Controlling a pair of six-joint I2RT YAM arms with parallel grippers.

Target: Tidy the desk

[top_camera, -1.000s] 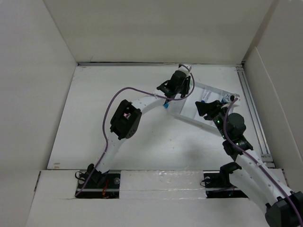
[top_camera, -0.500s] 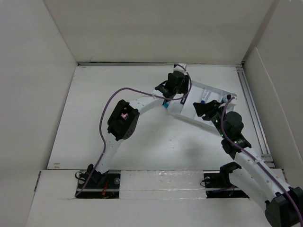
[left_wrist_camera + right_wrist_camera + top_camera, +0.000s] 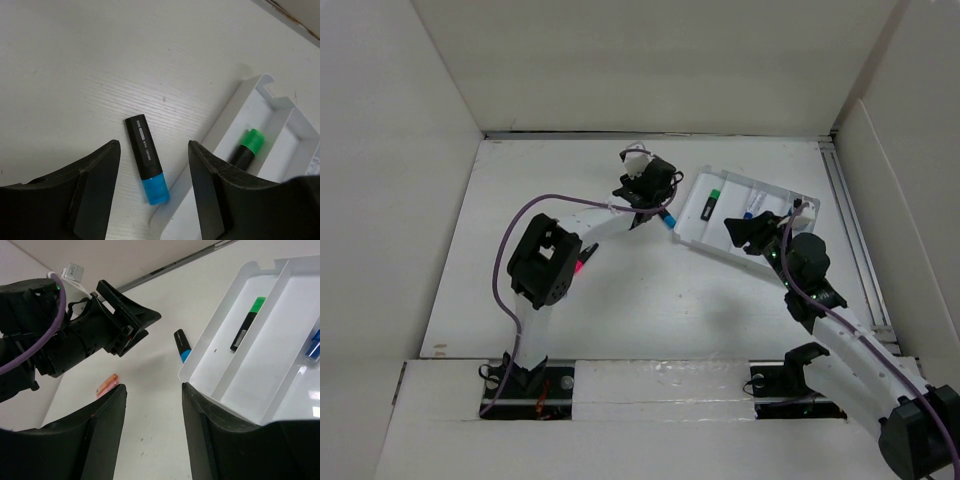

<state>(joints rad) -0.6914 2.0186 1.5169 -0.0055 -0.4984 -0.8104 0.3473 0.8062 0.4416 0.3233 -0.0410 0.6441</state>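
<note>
The white table (image 3: 520,230) fills the floor between the white walls, with both arms fixed at its near edge. A white tray (image 3: 772,193) with long compartments lies on the far right part of the table, turned at an angle to the table's edges.

The left hand (image 3: 658,190) is above the middle of the far part of the table, just left of the tray's left corner. In the left wrist view its two fingers (image 3: 95,195) stand wide apart with nothing between them, and a blue-capped marker (image 3: 146,160) with a black body shows on the table in the gap below them. This marker lies flat just beside the tray's outer rim, blue cap toward the tray; whether it touches the rim I cannot tell.

A green-capped marker (image 3: 247,147), also black-bodied, lies inside the tray's leftmost compartment, along its length. A blue pen (image 3: 314,347) lies in a compartment further right.

The right hand (image 3: 745,232) is over the near edge of the tray. Its fingers (image 3: 107,430) are spread wide and hold nothing.

A pink-capped marker with a black body lies on the table well left of the tray, near the left arm's elbow.
</note>
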